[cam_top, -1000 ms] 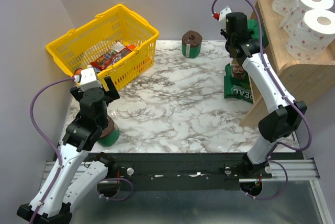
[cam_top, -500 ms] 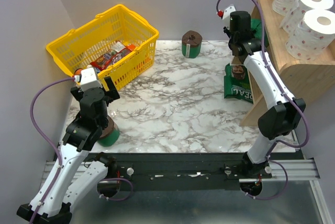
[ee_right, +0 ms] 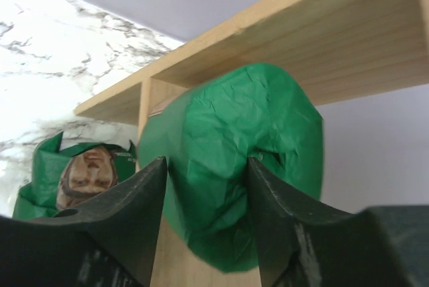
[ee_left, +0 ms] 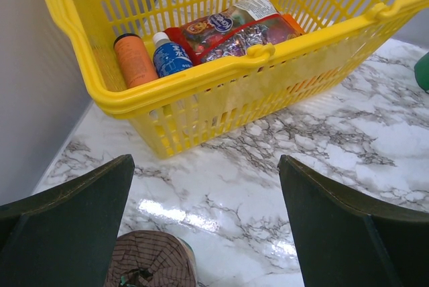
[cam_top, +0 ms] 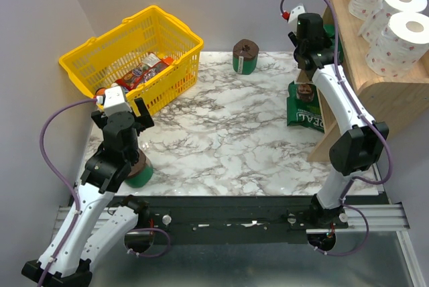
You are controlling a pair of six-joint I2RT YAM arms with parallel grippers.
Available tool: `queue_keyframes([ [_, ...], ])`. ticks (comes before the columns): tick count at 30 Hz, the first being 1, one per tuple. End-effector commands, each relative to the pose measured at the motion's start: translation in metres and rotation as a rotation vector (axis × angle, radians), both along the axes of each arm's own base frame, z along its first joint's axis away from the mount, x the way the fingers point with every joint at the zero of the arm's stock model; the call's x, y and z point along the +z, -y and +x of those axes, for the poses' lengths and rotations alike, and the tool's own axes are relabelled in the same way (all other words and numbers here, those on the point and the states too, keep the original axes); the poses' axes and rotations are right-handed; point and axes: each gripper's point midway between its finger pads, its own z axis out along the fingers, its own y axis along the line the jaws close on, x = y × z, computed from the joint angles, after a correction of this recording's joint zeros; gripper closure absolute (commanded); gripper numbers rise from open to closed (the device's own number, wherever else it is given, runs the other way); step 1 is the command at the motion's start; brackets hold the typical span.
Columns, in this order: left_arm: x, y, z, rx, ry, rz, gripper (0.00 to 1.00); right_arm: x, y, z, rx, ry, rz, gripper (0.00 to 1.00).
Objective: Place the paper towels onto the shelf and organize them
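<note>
One green roll (ee_right: 249,109) — in front of right hand (ee_right: 206,164), at shelf (ee_right: 322,25).

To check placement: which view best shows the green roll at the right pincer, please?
Right wrist: the green roll fills the frame, in front of the right pincer. Top external: slivers behind the arm. Left wrist: nothing.

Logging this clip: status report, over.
Left gripper open over loose roll. Right gripper opening at green roll under shelf top tier. Green bag beside, not blocking.
</note>
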Motion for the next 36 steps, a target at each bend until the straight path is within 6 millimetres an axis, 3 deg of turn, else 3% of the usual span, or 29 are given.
queue_keyframes([
  [1, 0.005, 0.006, 0.005, -0.02, 0.024, -0.027, 0.01, 0.004, 0.013, 0.005, -0.064, 0.024, -0.061, 0.37],
  [7, 0.004, 0.007, 0.005, -0.025, 0.02, -0.025, 0.01, 0.024, 0.0, -0.002, -0.002, 0.066, -0.039, 0.34],
  [11, 0.004, 0.007, 0.005, -0.023, 0.022, -0.026, 0.01, 0.026, -0.02, -0.006, 0.058, 0.067, -0.032, 0.34],
  [17, 0.004, 0.007, 0.005, -0.023, 0.021, -0.024, 0.01, 0.012, -0.028, -0.012, 0.035, 0.034, -0.069, 0.34],
  [22, 0.004, 0.007, 0.004, -0.025, 0.023, -0.025, 0.01, 0.009, -0.025, -0.014, -0.014, 0.038, -0.091, 0.33],
  [30, 0.005, 0.007, 0.004, -0.025, 0.024, -0.026, 0.01, 0.048, 0.01, -0.01, -0.184, 0.143, -0.244, 0.34],
  [34, 0.005, 0.006, 0.003, -0.022, 0.028, -0.026, 0.01, 0.054, 0.011, -0.005, -0.18, 0.156, -0.258, 0.35],
  [36, 0.006, 0.006, 0.003, -0.024, 0.029, -0.025, 0.01, 0.055, 0.0, -0.003, -0.129, 0.162, -0.247, 0.35],
])
